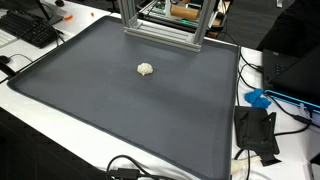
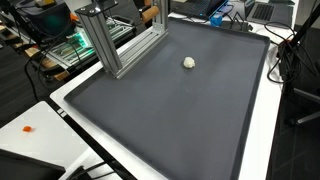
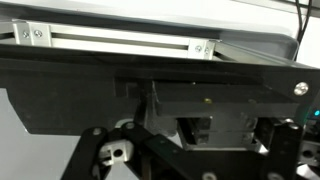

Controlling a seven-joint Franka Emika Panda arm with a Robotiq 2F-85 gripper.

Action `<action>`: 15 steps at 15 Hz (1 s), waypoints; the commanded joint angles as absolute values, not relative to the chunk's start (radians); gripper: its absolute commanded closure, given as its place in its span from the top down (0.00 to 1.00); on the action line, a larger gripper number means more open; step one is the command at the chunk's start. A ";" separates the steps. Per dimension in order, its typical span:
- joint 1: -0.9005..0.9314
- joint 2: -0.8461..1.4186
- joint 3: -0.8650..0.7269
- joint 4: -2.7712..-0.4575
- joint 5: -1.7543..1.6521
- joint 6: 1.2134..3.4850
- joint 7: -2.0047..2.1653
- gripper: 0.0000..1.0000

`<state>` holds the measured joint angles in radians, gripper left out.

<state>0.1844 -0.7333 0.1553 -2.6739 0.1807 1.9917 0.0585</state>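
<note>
Pale lump (image 1: pixel 146 69) lies loose on the mat (image 1: pixel 90 110) before the aluminium frame (image 1: pixel 160 28); the gripper (image 3: pixel 197 152), facing that frame, has its jaws wide and empty, so nothing restrains the lump.

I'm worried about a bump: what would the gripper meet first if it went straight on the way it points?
Likely the black panel filling the wrist view ahead of the gripper, below the aluminium rail; depth is unclear, so how near I cannot tell.

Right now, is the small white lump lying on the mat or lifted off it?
Lying on it. In both exterior views the white lump rests on the dark mat, alone, with nothing holding it.
</note>
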 commanded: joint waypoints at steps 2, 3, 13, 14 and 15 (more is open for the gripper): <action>0.194 -0.717 0.154 -2.683 0.190 1.983 0.058 1.00; 0.194 -0.715 0.154 -2.682 0.189 1.981 0.058 1.00; 0.189 -0.708 0.156 -2.663 0.176 1.961 0.061 0.80; 0.189 -0.709 0.155 -2.659 0.176 1.954 0.060 0.73; 0.188 -0.709 0.155 -2.657 0.173 1.951 0.061 0.60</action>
